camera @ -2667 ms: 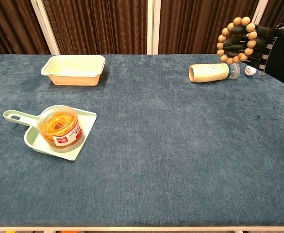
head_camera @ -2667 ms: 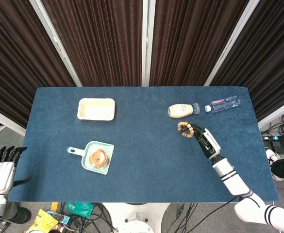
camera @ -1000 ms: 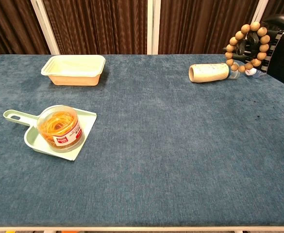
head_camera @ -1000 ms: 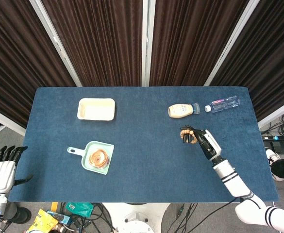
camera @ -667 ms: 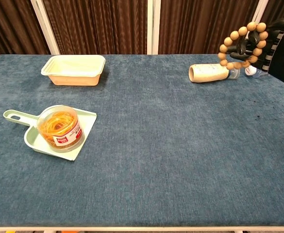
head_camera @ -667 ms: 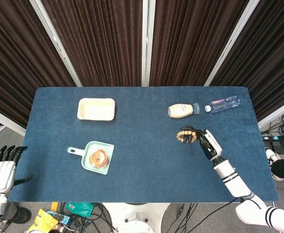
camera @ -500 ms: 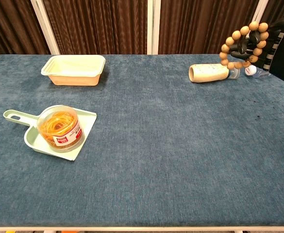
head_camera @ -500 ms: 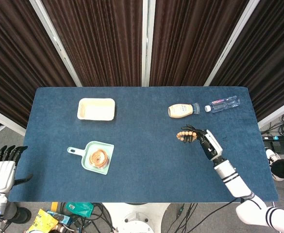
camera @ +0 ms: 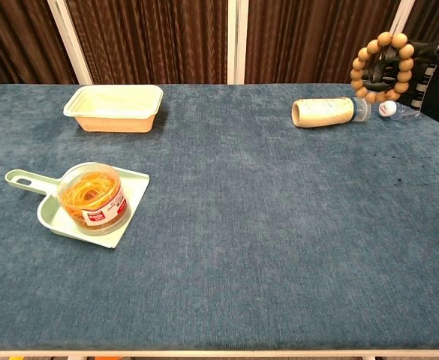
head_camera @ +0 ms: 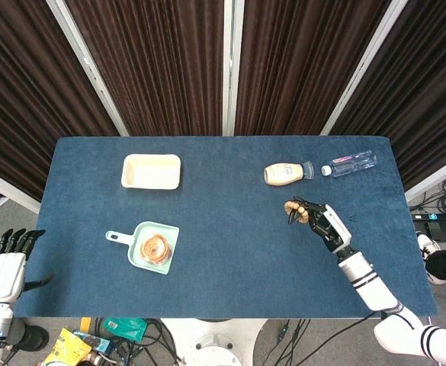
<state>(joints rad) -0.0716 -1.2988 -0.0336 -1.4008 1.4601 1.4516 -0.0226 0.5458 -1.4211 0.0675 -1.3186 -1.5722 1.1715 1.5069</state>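
While the left hand point(head_camera: 1, 271) rests open at lower left, the right hand point(head_camera: 325, 226) holds a bead ring point(camera: 383, 66) at upper right.

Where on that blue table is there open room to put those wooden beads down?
The widest bare cloth lies between the green dustpan and the right hand holding the bead bracelet. The near edge is also free. It is tighter by the mayonnaise bottle and water bottle.

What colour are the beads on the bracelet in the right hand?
Light wooden tan; the bead bracelet shows best in the chest view.
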